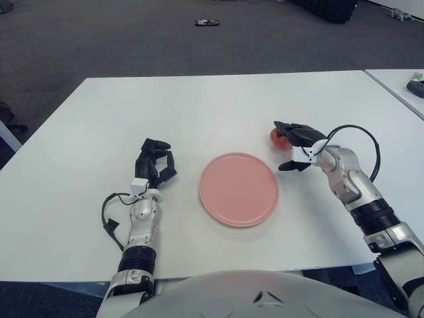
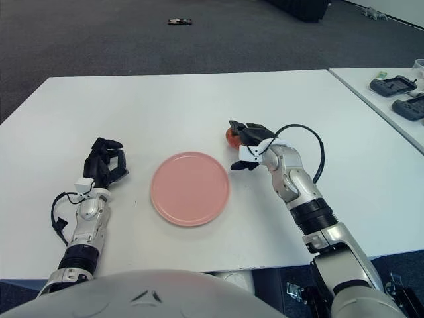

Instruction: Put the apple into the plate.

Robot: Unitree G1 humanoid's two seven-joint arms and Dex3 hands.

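From my left eye, the pink plate [image 1: 238, 189] sits on the white table [image 1: 212, 106], right in front of me. Nothing lies in it. My right hand [image 1: 297, 144] is just past the plate's right edge, on the far side. Its dark fingers [image 1: 291, 128] curve over the top of the red apple [image 1: 275, 136]. The thumb sticks out lower down, near the plate's rim. A large part of the apple shows on the side nearer the plate. I cannot tell if my fingers really squeeze the apple or only cover it, or if it is off the table. The apple is outside the plate, close to its far right rim. My left hand [image 1: 155, 162] shows on the table to the left of the plate, well apart from it. Its fingers are curled in and hold nothing.

From my right eye, the plate [image 2: 190, 187] looks the same, flat and bare. The apple [image 2: 232, 137] shows beside the plate's far right rim, not touching it. My right hand [image 2: 250, 144] is up against the apple from the right, fingers bent over it. My left hand [image 2: 105, 163] is away to the plate's left, fingers folded. A black cable [image 2: 311, 142] loops up from my right wrist, on the side away from the plate.
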